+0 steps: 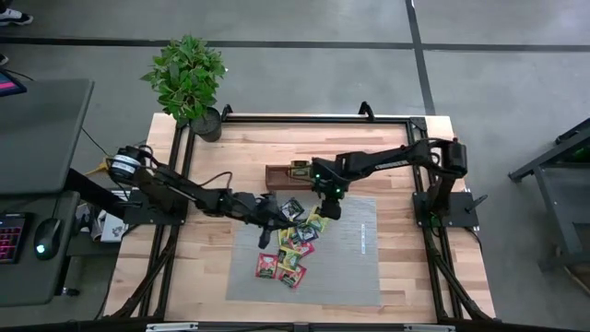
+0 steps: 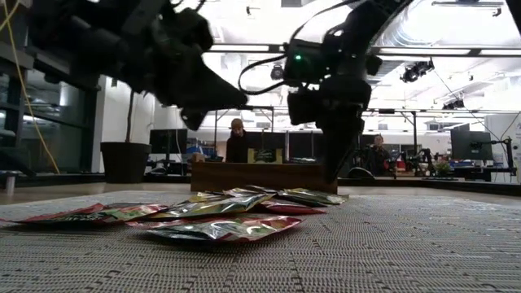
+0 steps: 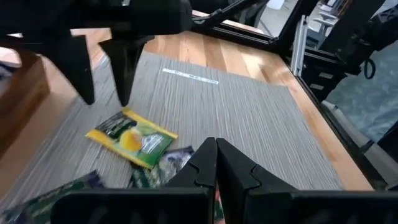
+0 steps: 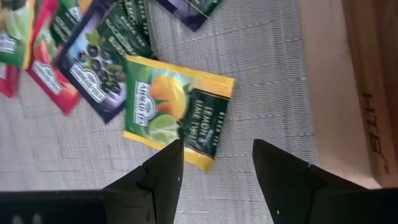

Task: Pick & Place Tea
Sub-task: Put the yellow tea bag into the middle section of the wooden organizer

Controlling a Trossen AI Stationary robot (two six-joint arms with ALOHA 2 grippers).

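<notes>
Several tea sachets (image 1: 293, 247), red, yellow, green and dark, lie flat in a loose heap on the grey mat (image 1: 355, 267). A yellow lemon sachet (image 4: 177, 118) lies at the heap's far edge, also in the left wrist view (image 3: 132, 138). My right gripper (image 4: 217, 165) hangs open just above it, fingers pointing steeply down, one fingertip over the sachet's edge and the other over bare mat. Its fingers (image 3: 123, 74) stand clear of the sachet. My left gripper (image 3: 216, 155) is shut and empty, hovering almost level over the heap's left side (image 1: 275, 214).
The brown wooden tray (image 1: 281, 172) stands at the mat's far edge, right behind my right gripper, with a sachet (image 1: 300, 169) in it. A potted plant (image 1: 189, 78) stands at the far left corner. Bare mat stretches to the right and near side.
</notes>
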